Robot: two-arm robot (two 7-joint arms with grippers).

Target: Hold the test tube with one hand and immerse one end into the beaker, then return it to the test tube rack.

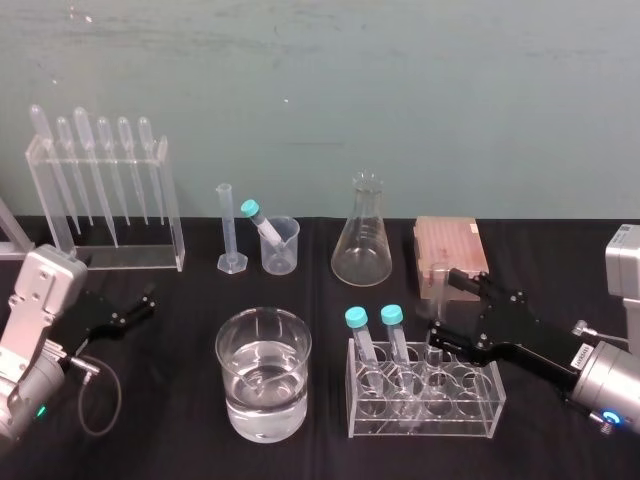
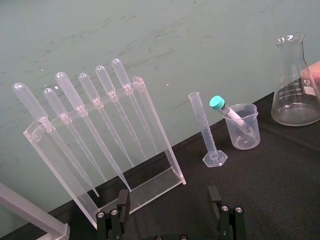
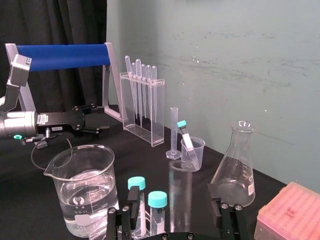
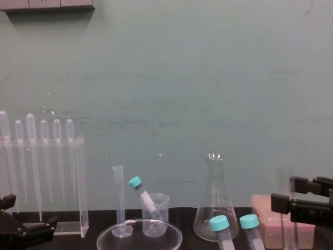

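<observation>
So the right gripper (image 1: 442,305) came in from the lower right of the head view. Its fingers were spread wide on either side of the test tube (image 3: 180,187). It wasn't squeezing it, since the right wrist view showed a gap on both sides. The tube stood upright in the test tube rack (image 1: 425,408), lower centre-right of the frame, just right of the two teal-capped tubes (image 1: 357,330).

The beaker (image 1: 263,375) sat left of the rack at lower centre, near it but not touching, with clear liquid in it.

Further back, around the middle of the frame, were a conical flask (image 1: 362,240), a small cup (image 1: 281,250) with another teal-capped tube leaning in it, and a thin graduated cylinder (image 1: 228,230). A pink box (image 1: 450,245) sat just behind the right gripper.

The left gripper (image 1: 148,300) was parked at lower left, fingers spread too, holding nothing. A pipette stand (image 1: 105,200) was at upper left.
</observation>
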